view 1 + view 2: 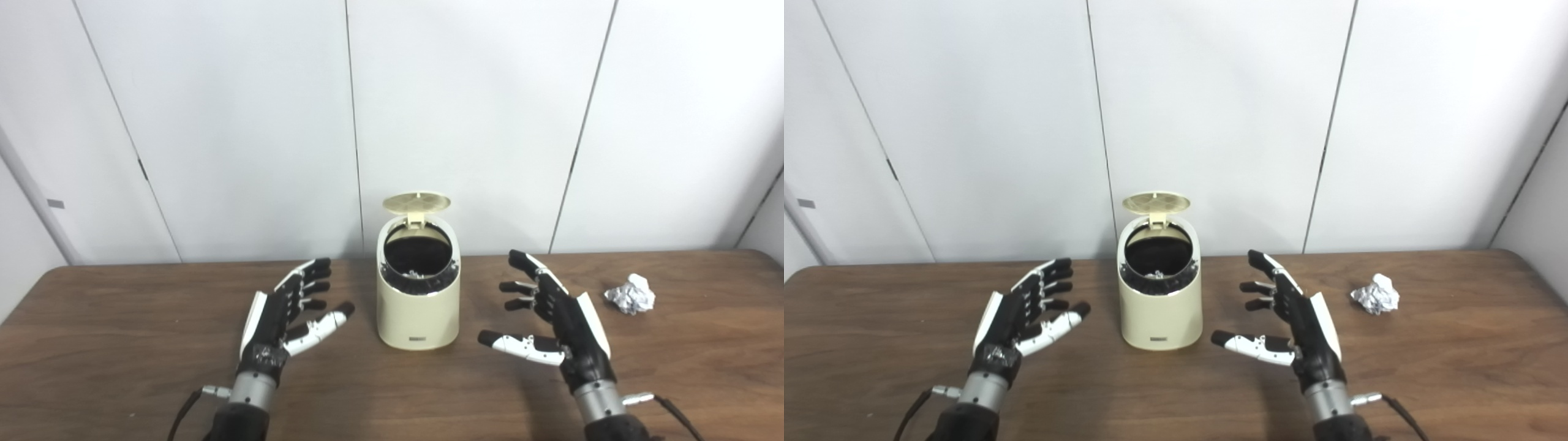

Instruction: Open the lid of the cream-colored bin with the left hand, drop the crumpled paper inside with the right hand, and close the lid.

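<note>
The cream-colored bin (418,312) stands in the middle of the wooden table. Its round lid (416,203) is flipped up at the back, and the dark inside shows. A crumpled ball of paper (631,294) lies on the table to the right, beyond my right hand. My left hand (288,312) hovers left of the bin, open, with its fingers spread and holding nothing. My right hand (548,318) hovers right of the bin, open too, between the bin and the paper. Neither hand touches anything.
The brown table (122,343) runs across the whole view, with white wall panels (245,122) close behind the bin. Its back right corner (1513,254) is rounded. Cables trail from both wrists near the bottom edge.
</note>
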